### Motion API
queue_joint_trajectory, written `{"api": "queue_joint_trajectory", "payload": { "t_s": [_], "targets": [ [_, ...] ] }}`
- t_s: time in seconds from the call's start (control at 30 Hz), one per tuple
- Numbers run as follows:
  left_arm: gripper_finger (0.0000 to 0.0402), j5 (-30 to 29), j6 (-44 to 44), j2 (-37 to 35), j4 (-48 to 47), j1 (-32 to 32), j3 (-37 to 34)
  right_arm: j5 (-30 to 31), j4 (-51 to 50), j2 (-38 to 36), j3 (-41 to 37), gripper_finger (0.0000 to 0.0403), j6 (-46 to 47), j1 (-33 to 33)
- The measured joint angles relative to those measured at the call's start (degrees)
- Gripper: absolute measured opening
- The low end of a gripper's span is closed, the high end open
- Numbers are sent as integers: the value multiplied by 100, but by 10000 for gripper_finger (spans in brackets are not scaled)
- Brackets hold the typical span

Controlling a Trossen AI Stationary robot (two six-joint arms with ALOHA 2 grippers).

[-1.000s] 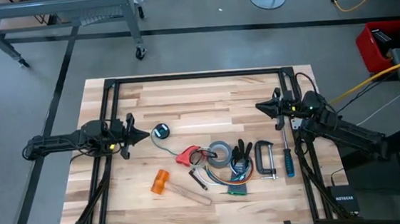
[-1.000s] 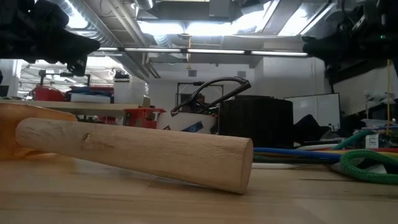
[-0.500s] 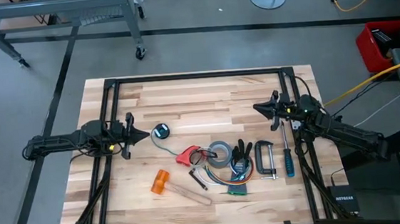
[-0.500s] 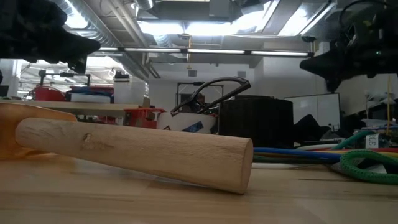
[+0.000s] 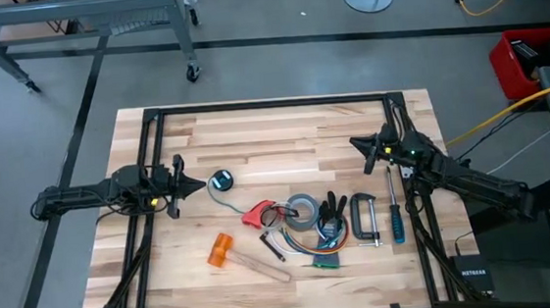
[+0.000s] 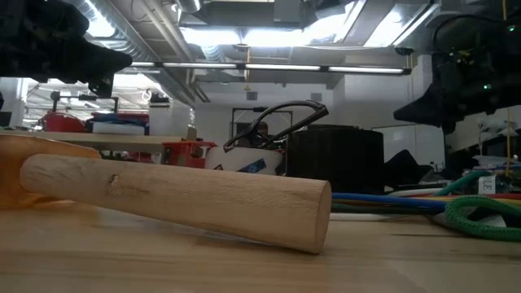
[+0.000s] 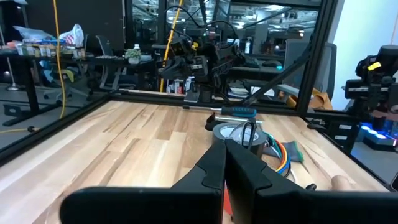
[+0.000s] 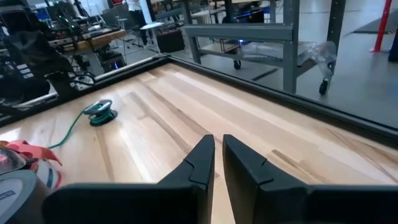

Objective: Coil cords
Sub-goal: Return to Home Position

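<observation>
The cord (image 5: 221,181) is a small dark coil marked teal. It lies flat on the wooden table, and its thin tail (image 5: 237,205) runs toward the tools. In the right wrist view the cord (image 8: 99,111) trails a green line across the boards. My left gripper (image 5: 202,186) is shut and points level at the coil from the table's left, a short way off it. My right gripper (image 5: 355,145) hangs above the right side of the table, far from the cord. Its fingers (image 8: 205,152) stand a narrow gap apart with nothing between them.
Tools crowd the near middle: a hammer (image 5: 226,250) whose wooden handle (image 6: 179,199) fills the low view, a red-handled tool (image 5: 257,214), a grey tape roll (image 5: 304,211), black pliers (image 5: 333,208), a C-clamp (image 5: 363,216), a blue screwdriver (image 5: 395,215) and coloured wires (image 5: 324,255). Black rails (image 5: 271,105) frame the table.
My right gripper has sunk toward the table and tipped its fingers a little downward, staying over the right side. Its gap is unchanged. The cord has not moved.
</observation>
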Motion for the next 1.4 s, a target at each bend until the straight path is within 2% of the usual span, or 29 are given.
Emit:
{"api": "queue_joint_trajectory", "payload": {
  "t_s": [0.23,0.97,1.4],
  "targets": [
    [1,0,141,0,0,0,2,0,-4,28,-7,37,396,0],
    [1,0,140,0,0,0,0,0,-13,24,-13,37,421,7],
    [1,0,140,0,0,0,0,0,-15,-733,-13,37,422,13]
  ]
}}
